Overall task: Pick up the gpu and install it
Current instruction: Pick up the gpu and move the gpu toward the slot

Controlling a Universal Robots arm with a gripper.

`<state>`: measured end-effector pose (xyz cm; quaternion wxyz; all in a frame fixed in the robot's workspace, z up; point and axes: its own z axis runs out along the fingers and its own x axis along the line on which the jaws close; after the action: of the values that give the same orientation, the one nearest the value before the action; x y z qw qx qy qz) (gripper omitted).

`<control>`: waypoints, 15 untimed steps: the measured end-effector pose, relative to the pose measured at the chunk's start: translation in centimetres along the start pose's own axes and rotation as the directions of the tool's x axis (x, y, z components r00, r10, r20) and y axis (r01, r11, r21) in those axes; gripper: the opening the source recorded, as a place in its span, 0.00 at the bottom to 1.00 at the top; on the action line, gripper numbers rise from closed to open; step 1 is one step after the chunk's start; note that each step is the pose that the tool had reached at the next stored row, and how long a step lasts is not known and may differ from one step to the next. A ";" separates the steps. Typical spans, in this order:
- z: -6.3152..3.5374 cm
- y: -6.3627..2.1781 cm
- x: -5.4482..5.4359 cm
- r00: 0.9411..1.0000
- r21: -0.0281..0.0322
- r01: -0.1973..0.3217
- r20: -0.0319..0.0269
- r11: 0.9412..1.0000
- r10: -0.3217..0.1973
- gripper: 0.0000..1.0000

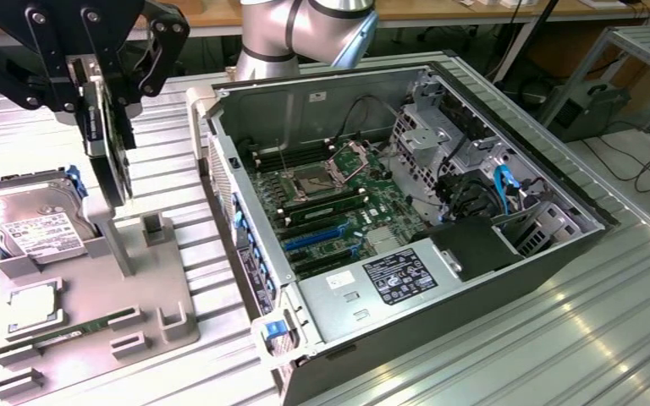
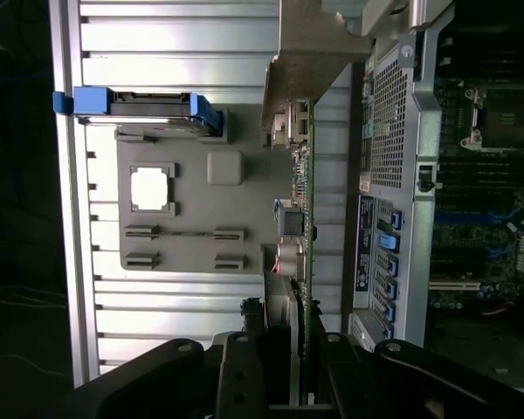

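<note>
The gripper (image 1: 101,106) is being held partly closed, its jaws being pressed against the two faces of the gpu (image 1: 108,161), which is being gripped by its upper edge. The card is being held upright at about ten o'clock in the exterior view, hanging over the grey holder tray (image 1: 173,338). Whether its lower edge is touching the tray cannot be told.

In the wrist view the gripper (image 2: 293,371) is being seen clamped on the gpu (image 2: 303,218). The green board edge is being shown running out to the silver end bracket (image 2: 310,52), over the side of the tray (image 2: 192,214) nearest the computer case (image 2: 393,131).

On the tray, a hard drive (image 1: 31,224) with blue rails is being carried at nine o'clock. A processor chip (image 1: 31,298) and a RAM stick (image 1: 71,332) are being carried at about eight o'clock.

The open computer case (image 1: 291,110) is being shown lying on its side from the centre toward four o'clock, well apart from the card, with its motherboard (image 1: 325,203) being exposed. The robot arm (image 1: 302,34) is being seen at twelve o'clock, behind the case. Everything is being carried on a ribbed aluminium table (image 1: 528,338).
</note>
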<state>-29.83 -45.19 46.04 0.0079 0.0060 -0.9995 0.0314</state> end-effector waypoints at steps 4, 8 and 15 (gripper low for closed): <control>-0.36 -0.02 0.0 1.000 0.002 0.000 0.000 1.000 0.000 0.28; -0.54 -0.03 0.0 1.000 0.002 0.000 0.000 1.000 0.000 0.28; -0.54 -0.04 0.0 1.000 0.002 0.000 0.000 1.000 0.000 0.28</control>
<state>-29.83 -45.19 46.59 0.0078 0.0060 -0.9994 0.0326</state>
